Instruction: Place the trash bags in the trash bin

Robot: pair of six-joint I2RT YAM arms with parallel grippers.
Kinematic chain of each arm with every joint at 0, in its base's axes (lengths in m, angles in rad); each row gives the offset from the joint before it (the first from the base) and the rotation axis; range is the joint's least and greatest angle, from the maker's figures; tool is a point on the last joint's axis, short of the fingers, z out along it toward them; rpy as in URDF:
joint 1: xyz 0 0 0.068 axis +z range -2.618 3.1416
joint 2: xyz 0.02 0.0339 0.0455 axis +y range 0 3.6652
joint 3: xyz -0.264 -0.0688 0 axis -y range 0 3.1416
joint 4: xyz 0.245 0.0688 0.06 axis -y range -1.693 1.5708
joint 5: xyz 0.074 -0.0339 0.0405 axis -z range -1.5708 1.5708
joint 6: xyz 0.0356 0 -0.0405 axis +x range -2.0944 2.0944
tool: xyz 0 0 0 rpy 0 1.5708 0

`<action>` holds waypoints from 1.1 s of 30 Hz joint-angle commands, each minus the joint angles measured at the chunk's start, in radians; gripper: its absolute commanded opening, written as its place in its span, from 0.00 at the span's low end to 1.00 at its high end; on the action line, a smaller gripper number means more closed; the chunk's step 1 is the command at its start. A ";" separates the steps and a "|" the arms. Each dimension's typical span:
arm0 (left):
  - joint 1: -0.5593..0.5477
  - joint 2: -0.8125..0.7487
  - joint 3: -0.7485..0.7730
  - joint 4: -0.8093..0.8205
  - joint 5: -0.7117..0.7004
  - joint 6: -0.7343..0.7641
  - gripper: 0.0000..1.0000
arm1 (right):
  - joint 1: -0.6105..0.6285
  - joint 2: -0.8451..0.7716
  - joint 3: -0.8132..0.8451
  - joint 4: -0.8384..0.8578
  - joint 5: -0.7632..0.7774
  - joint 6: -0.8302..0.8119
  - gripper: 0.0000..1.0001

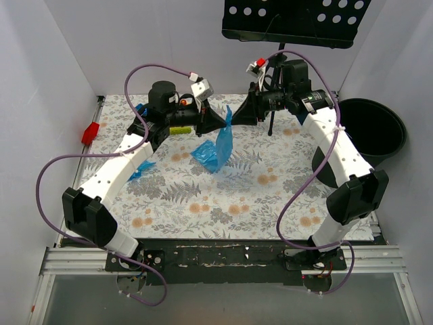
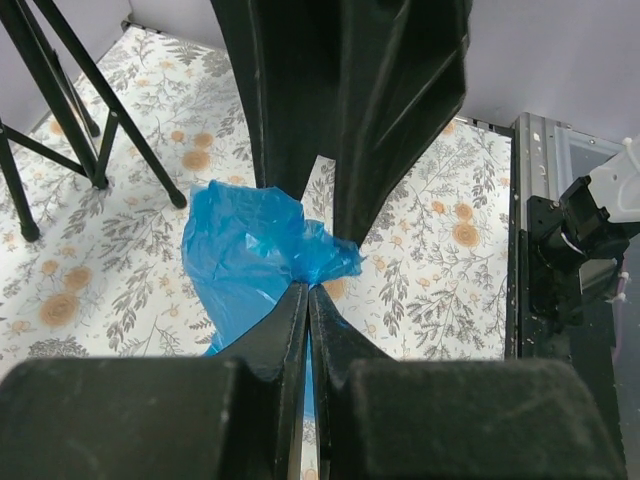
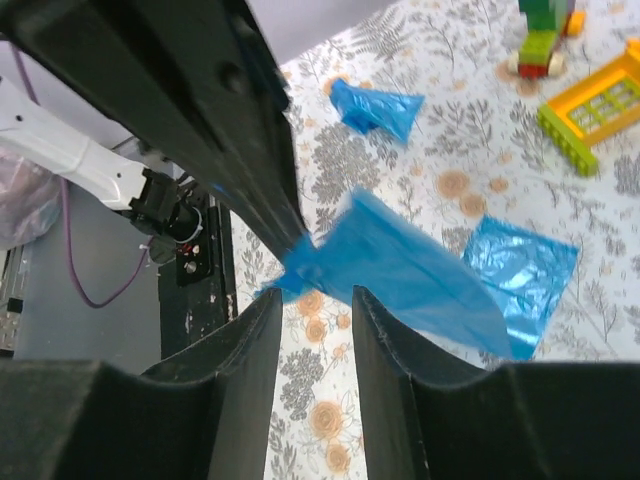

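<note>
A crinkly blue trash bag (image 1: 218, 145) hangs over the middle of the flowered cloth. My left gripper (image 1: 220, 122) is shut on its top corner; in the left wrist view the film (image 2: 250, 250) bunches just past the gripper's (image 2: 310, 287) pinched tips. My right gripper (image 1: 241, 112) faces it from the other side and stands open, with the bag (image 3: 410, 270) just beyond the gripper (image 3: 312, 300) and nothing between its fingers. A second trash bag (image 1: 139, 170) lies on the cloth beside my left arm. The black trash bin (image 1: 372, 128) stands at the right, outside the table's edge.
A black music stand (image 1: 294, 20) on a tripod (image 2: 90, 130) stands at the back middle. Toy blocks (image 3: 560, 70) lie at the back left near my left wrist. A flat blue sheet (image 3: 525, 270) lies under the hanging bag. A red object (image 1: 90, 133) sits on the left rail.
</note>
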State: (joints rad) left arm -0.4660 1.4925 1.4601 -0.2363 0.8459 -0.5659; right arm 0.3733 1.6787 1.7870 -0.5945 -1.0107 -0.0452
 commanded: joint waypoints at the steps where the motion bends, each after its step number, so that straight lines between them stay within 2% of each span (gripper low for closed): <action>1: 0.004 0.003 0.052 -0.014 0.039 -0.009 0.00 | 0.021 0.021 0.080 0.087 -0.101 -0.005 0.43; 8: 0.004 -0.008 0.040 0.012 0.032 -0.017 0.00 | 0.052 0.033 0.068 0.093 -0.094 -0.007 0.42; 11: 0.004 -0.009 0.037 0.014 0.028 -0.020 0.00 | 0.053 0.039 0.060 0.096 -0.083 0.007 0.37; 17: 0.004 -0.024 0.020 0.012 -0.011 -0.005 0.00 | 0.042 0.021 0.065 0.091 -0.077 0.038 0.42; 29: 0.004 -0.035 0.011 0.025 -0.025 0.006 0.00 | -0.005 0.012 0.008 0.093 -0.057 0.143 0.40; 33: 0.006 -0.034 0.009 0.026 -0.021 0.004 0.00 | -0.004 0.013 0.005 0.111 -0.077 0.154 0.33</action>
State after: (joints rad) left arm -0.4660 1.5089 1.4685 -0.2306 0.8265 -0.5724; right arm 0.3668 1.7145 1.7893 -0.5232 -1.0615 0.0803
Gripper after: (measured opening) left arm 0.009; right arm 0.362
